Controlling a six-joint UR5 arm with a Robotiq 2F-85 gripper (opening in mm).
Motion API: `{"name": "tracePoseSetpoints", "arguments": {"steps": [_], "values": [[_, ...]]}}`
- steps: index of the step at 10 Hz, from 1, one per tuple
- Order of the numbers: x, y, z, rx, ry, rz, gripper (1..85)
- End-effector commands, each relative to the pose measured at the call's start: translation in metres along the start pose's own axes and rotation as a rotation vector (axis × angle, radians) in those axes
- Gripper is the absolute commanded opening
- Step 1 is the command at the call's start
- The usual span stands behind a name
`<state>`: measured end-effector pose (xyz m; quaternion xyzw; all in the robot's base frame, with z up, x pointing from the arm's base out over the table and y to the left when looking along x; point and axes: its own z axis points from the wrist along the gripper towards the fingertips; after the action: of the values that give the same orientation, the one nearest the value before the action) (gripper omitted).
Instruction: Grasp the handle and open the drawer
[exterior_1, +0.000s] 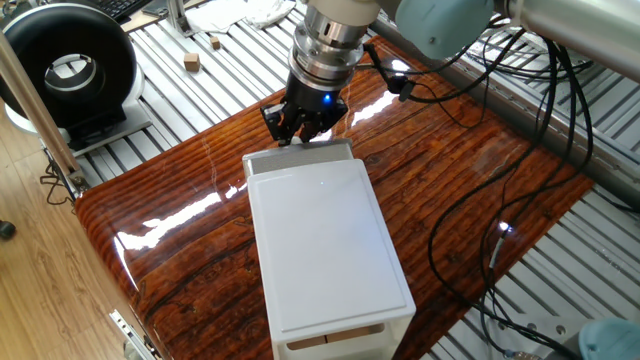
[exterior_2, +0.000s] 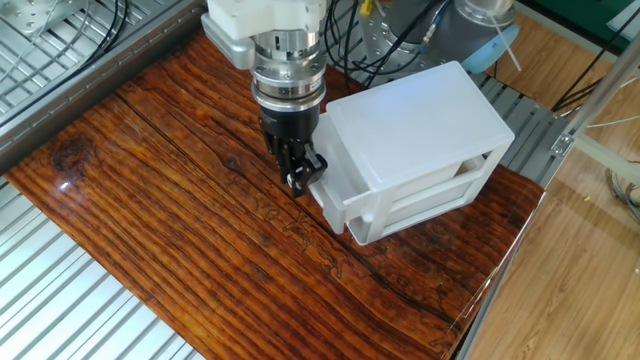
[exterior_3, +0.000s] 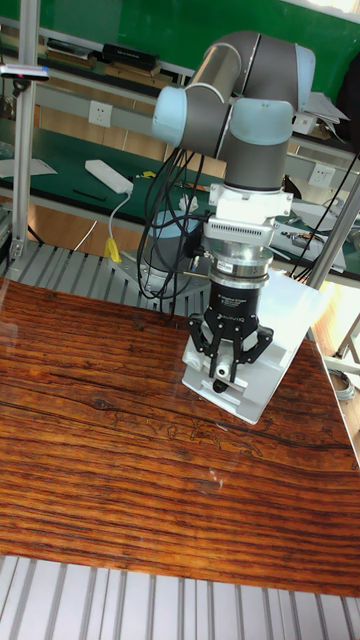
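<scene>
A white rectangular box (exterior_1: 325, 240) lies on the glossy wooden table (exterior_1: 180, 210). Its top drawer (exterior_2: 337, 203) sticks out a short way from the box's end, showing as a shallow white tray (exterior_1: 300, 155). My gripper (exterior_2: 300, 178) points straight down at that end and is shut on the handle (exterior_3: 220, 384). Only a small off-white nub of it shows between the black fingers (exterior_3: 204, 362). In one fixed view the gripper (exterior_1: 305, 128) hides most of the handle.
A black round device (exterior_1: 65, 70) and a small wooden block (exterior_1: 191, 62) sit on the slatted metal bench beyond the table. Black cables (exterior_1: 480, 230) trail across the table's right side. The table's front edge (exterior_2: 470, 300) is close to the box.
</scene>
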<state>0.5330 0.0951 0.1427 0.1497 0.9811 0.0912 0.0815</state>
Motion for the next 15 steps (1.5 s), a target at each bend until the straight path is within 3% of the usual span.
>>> {"name": "tracePoseSetpoints", "arguments": {"steps": [1, 15], "values": [[-0.006, 0.0, -0.001, -0.005, 0.002, -0.001, 18.0], [-0.023, -0.001, -0.001, 0.004, -0.004, -0.024, 18.0]]}}
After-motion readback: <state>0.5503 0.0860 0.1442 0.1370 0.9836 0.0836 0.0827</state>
